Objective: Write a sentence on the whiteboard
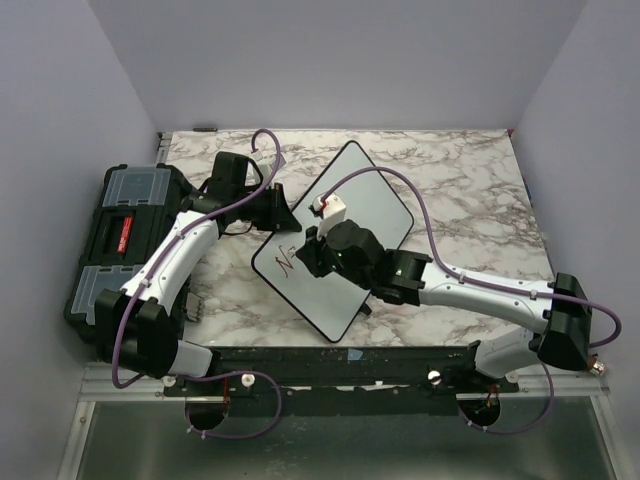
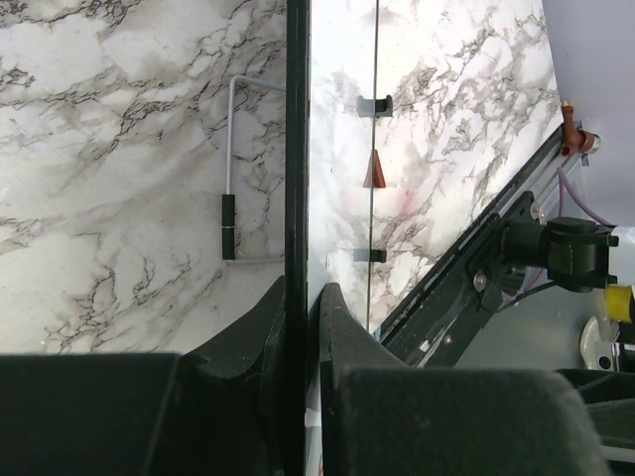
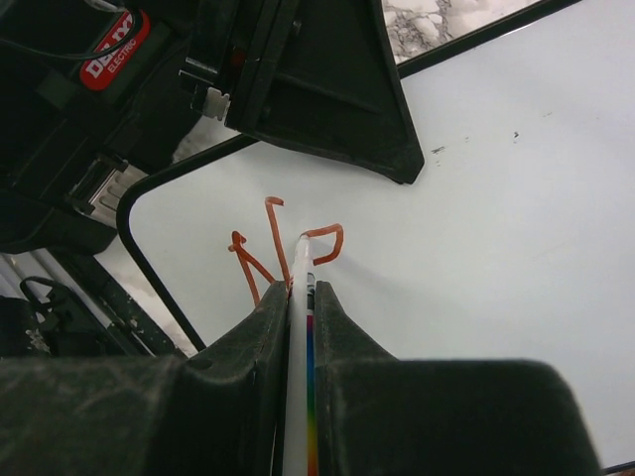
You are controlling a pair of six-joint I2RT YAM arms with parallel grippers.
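**Whiteboard (image 1: pixel 372 208) clamped by one arm, written on by the other**

The whiteboard is held up over the middle of a marble worktop (image 1: pixel 470 180). It is turned diagonally, so one rounded corner points to the far edge and the opposite corner to the near edge. Its left side is gripped by the left gripper (image 1: pixel 282 212). In the left wrist view the thin black frame (image 2: pixel 296 149) is seen edge-on, pinched between two dark fingers (image 2: pixel 260 327) that are closed on it. The whiteboard is lifted off the marble there.

A marker (image 3: pixel 297 266), white with a rainbow stripe along the barrel, is clasped by the right gripper (image 3: pixel 298 297), whose jaws are closed tight on the barrel. The tip is set against the white surface. Red lettering (image 3: pixel 260 266) is drawn at the tip, near the whiteboard's left corner. An "N" can be read, with a partly formed second letter just beside it. From above, the lettering is small, but the "N" can be made out.

A black toolbox (image 1: pixel 125 240) with a red label is placed at the worktop's left edge, just beside the left arm.
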